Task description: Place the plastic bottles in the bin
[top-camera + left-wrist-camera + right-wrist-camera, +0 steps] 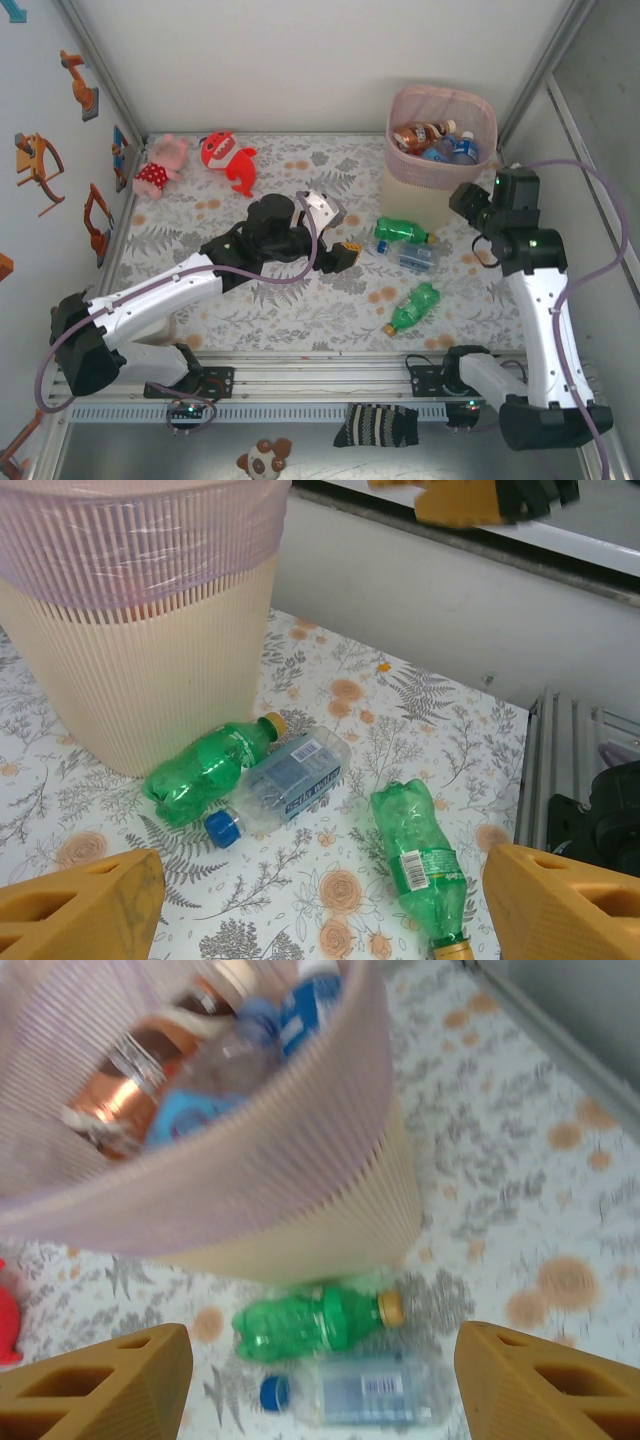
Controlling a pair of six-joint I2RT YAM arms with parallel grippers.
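Observation:
The bin [440, 150], pink above and cream below, stands at the back right and holds several plastic bottles [432, 138]. On the floral cloth beside it lie a green bottle [403, 231], a clear blue-labelled bottle [415, 257] and another green bottle [413, 307]. My left gripper [340, 240] is open just left of them, nothing between its fingers. From the left wrist I see the bin [150, 650], the green bottle [205, 772], the clear bottle [288, 783] and the other green one [420, 855]. My right gripper [467, 203] hangs open beside the bin [280, 1190], above the green bottle [315, 1322].
A pink plush toy [160, 165] and a red one [228, 160] lie at the back left. A striped sock-like thing [376, 425] and a plush dog [265, 460] sit in front of the arm bases. An aluminium rail [560, 770] borders the cloth.

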